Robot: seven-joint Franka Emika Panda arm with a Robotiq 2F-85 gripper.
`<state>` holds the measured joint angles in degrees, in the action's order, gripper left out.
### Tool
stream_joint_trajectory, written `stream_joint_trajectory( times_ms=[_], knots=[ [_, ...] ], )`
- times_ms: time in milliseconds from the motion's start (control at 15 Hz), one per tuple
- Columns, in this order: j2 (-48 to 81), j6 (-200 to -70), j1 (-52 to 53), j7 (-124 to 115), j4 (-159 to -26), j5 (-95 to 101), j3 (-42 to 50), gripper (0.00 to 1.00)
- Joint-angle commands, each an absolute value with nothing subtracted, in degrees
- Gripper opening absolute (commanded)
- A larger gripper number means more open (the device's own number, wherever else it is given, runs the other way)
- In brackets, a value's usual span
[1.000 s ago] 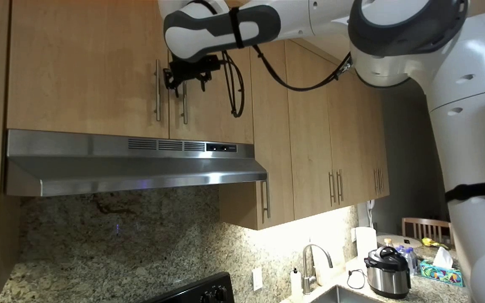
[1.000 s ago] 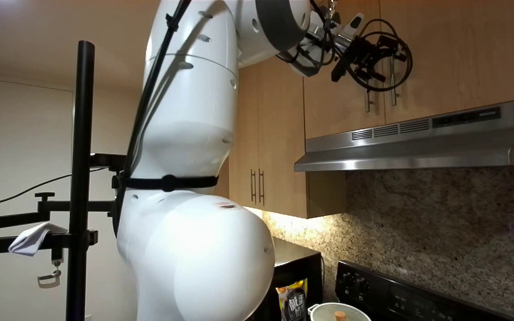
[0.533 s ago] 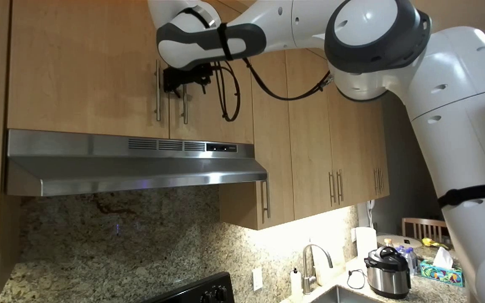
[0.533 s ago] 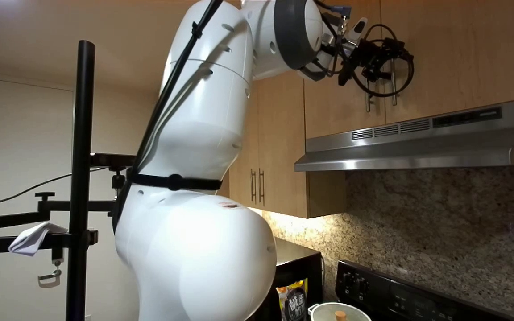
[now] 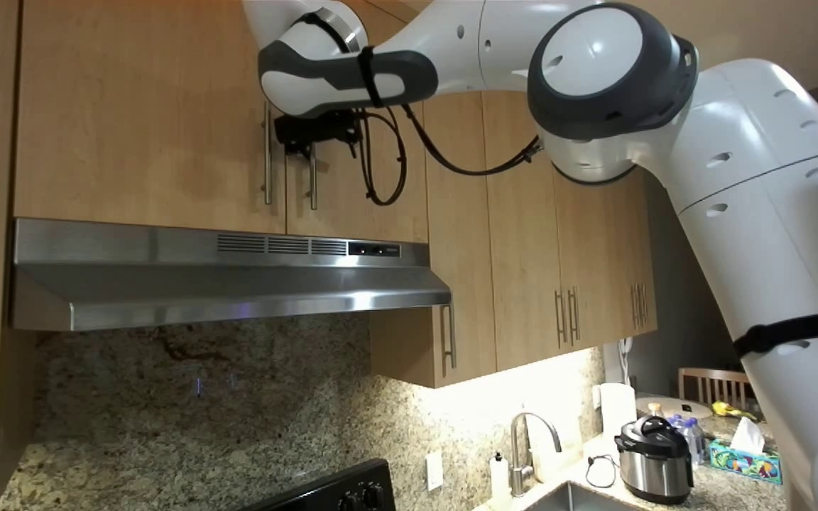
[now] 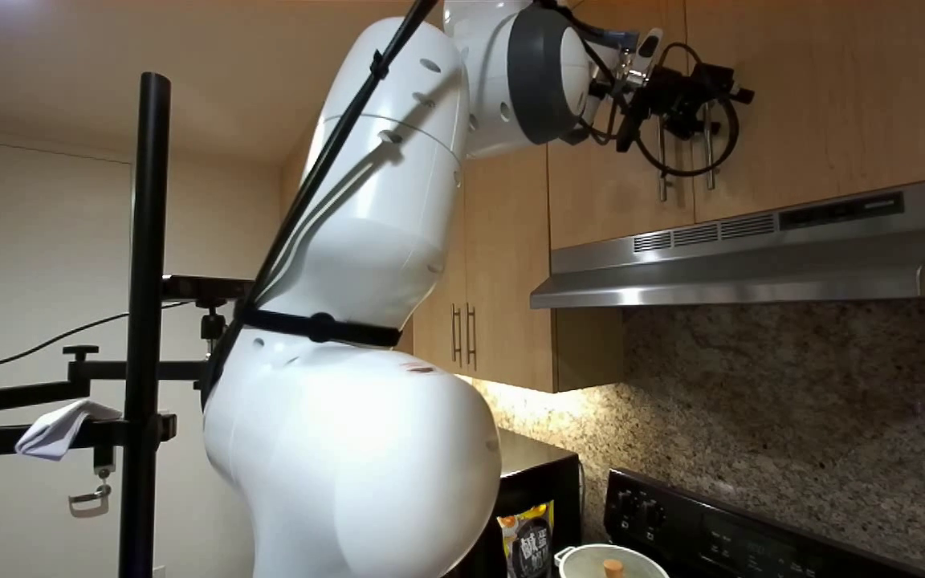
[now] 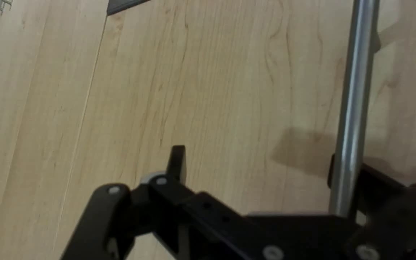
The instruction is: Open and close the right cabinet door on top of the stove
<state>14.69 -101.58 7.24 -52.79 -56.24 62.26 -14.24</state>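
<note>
Two short flat light-wood doors [image 5: 146,128], one of them the right cabinet door [image 5: 373,209], carry two slim vertical steel bar handles [image 5: 314,183], and there is one wide stainless steel range hood [image 5: 238,284] with three slotted vents [image 5: 287,245]. Besides one black stove [image 6: 719,531], count one pale lidded pot [image 6: 579,563], one light-brown knob [image 6: 613,568] and one yellow-and-black printed packet [image 6: 528,542]. There is one steel-and-black cooker [image 5: 654,470], one bright patterned tissue box [image 5: 743,463], one white paper roll [image 5: 616,411], one curved steel tap [image 5: 517,482] and one white pump bottle [image 5: 499,477].

2 exterior views share the hood [image 5: 238,282] from opposing angles; the wrist view closely faces the right cabinet door [image 7: 222,90]
</note>
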Motion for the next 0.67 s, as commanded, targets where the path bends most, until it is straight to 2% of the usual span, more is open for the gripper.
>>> stream_joint_trajectory(
  times_ms=[0,600],
  knots=[
    [15.0,-99.38,6.95,-56.2,-54.99,63.15,-13.19,1.0],
    [9.09,-97.6,6.12,-72.79,-61.65,62.34,-12.76,1.0]
  ],
)
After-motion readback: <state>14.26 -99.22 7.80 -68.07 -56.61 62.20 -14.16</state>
